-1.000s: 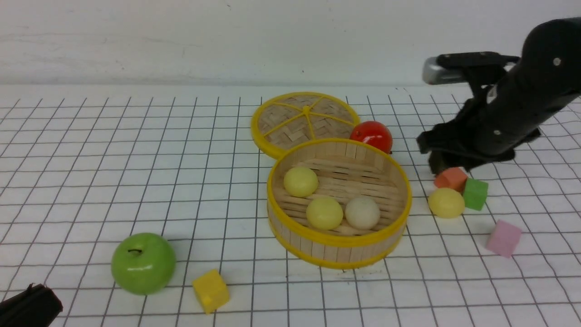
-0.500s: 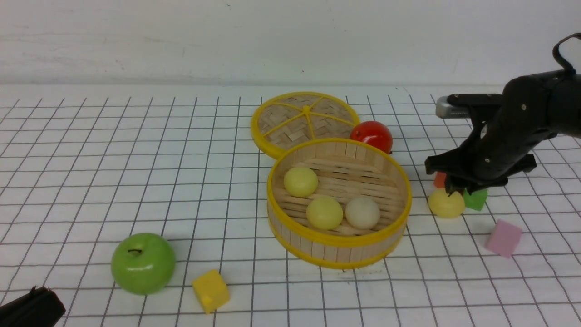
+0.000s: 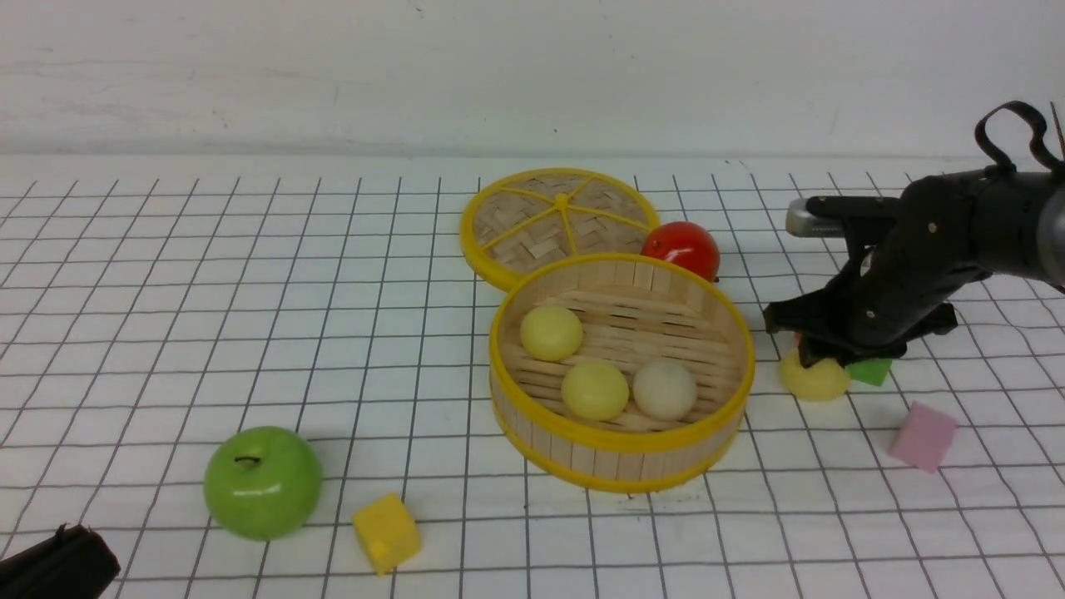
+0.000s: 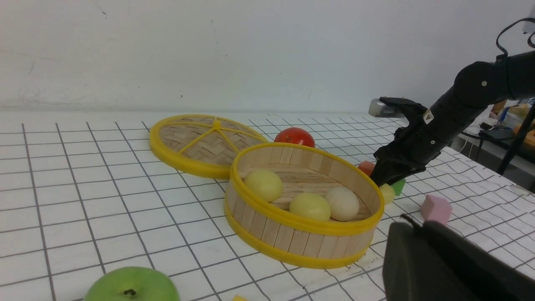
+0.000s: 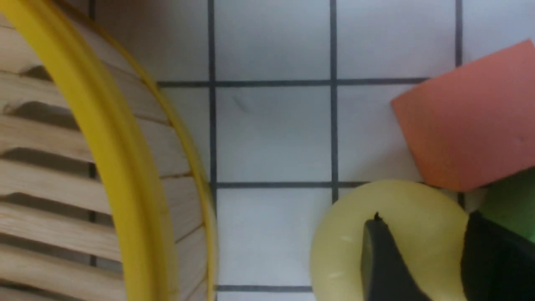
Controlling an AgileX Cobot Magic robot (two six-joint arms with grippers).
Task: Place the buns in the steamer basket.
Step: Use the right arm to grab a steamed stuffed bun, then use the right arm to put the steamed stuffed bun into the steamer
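Note:
The steamer basket (image 3: 622, 439) stands mid-table and holds three buns: two pale yellow (image 3: 552, 333) (image 3: 595, 390) and one beige-white (image 3: 664, 389). The fourth bun (image 3: 811, 378), pale yellow, lies on the table just right of the basket. My right gripper (image 3: 819, 353) is down on top of it, open, with its fingers astride the bun (image 5: 342, 251) in the right wrist view. My left gripper (image 3: 50, 566) is held high at the near left corner, jaws together and empty; it also shows in the left wrist view (image 4: 418, 225).
The flat lid (image 3: 557, 218) and a red fruit (image 3: 682, 248) lie behind the basket. An orange cube (image 5: 472, 121) and a green cube (image 3: 869, 372) touch the fourth bun's far side. A pink cube (image 3: 922, 435), a green apple (image 3: 263, 482) and a yellow cube (image 3: 386, 532) lie nearby.
My right arm has come down and slightly left until its gripper sits over the bun beside the basket, hiding the orange cube. The left arm and the buns have not moved.

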